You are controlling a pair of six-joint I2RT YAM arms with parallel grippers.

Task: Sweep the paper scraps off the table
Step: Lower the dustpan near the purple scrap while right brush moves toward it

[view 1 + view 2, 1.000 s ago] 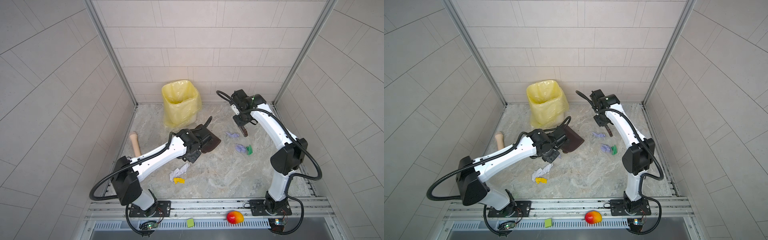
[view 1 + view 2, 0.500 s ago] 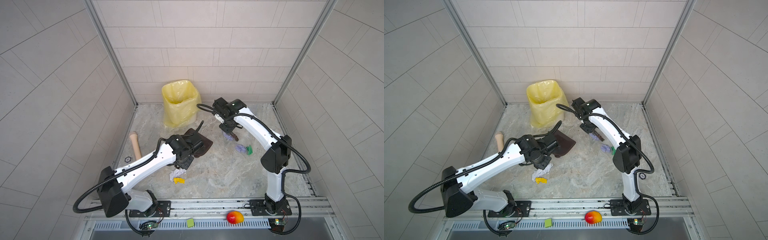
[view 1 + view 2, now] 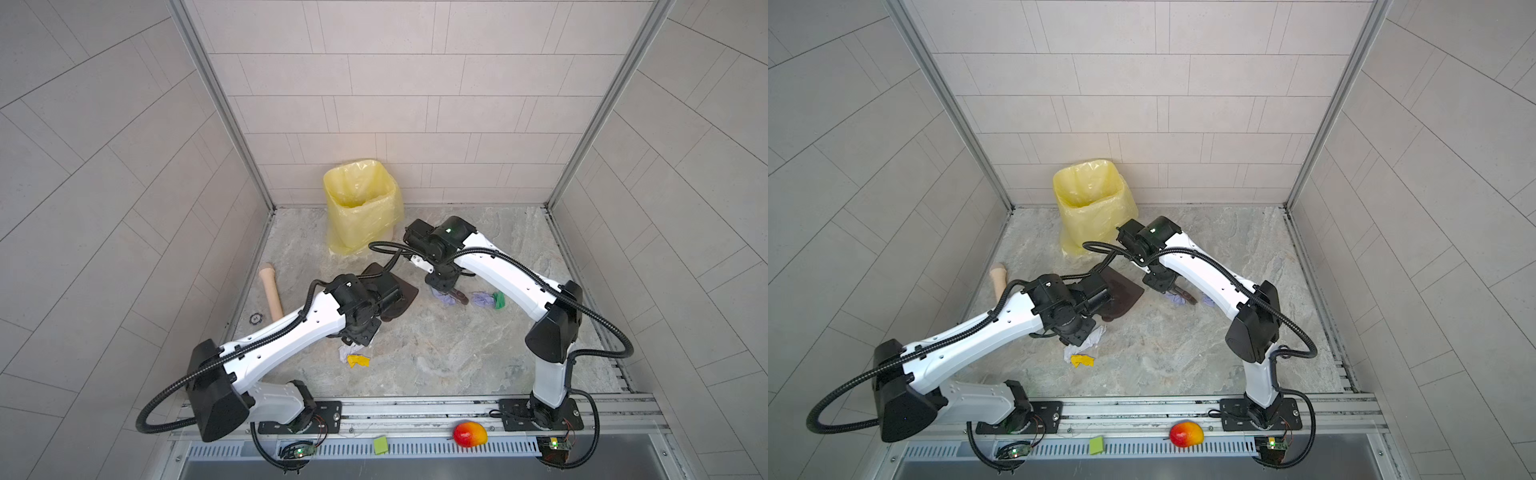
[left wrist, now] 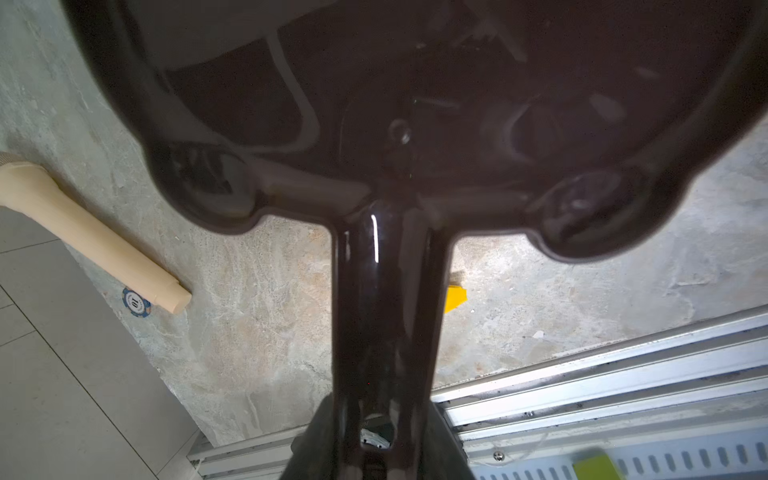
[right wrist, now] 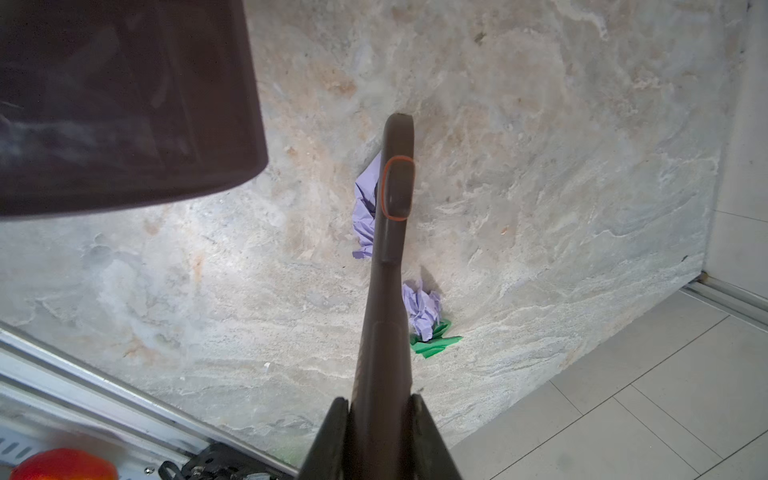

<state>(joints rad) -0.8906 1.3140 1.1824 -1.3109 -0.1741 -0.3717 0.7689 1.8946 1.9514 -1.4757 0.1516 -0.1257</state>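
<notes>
Litter lies in two groups on the table [image 3: 457, 365]. Of the paper scraps [image 3: 482, 299], two lavender bits and a green bit [image 3: 498, 300] sit around the middle, toward the right edge. The green bit touches the crumpled lavender one beside it. A white bit [image 3: 344, 353] and a yellow bit [image 3: 358, 360] lie nearer the near edge, partly under the left arm's wrist.

The left gripper [image 4: 376, 432] is clamped on the handle of a dark brown dustpan [image 3: 405, 297], its fingers pressed to either side of the handle. The pan points toward the middle of the table; whether its lip touches the surface cannot be told.

The right gripper [image 5: 380, 428] is closed tight on a brown brush [image 5: 392, 249] with an orange ring on its handle. In the right wrist view the brush lies against the flatter lavender scrap [image 5: 365, 208].

A bin lined with a yellow bag [image 3: 359, 208] stands at the far edge. A pale wooden handle [image 3: 272, 293] lies along the left edge. Beyond the near edge, a mango [image 3: 469, 433] and a lime-green note [image 3: 380, 444] rest on the rail.
</notes>
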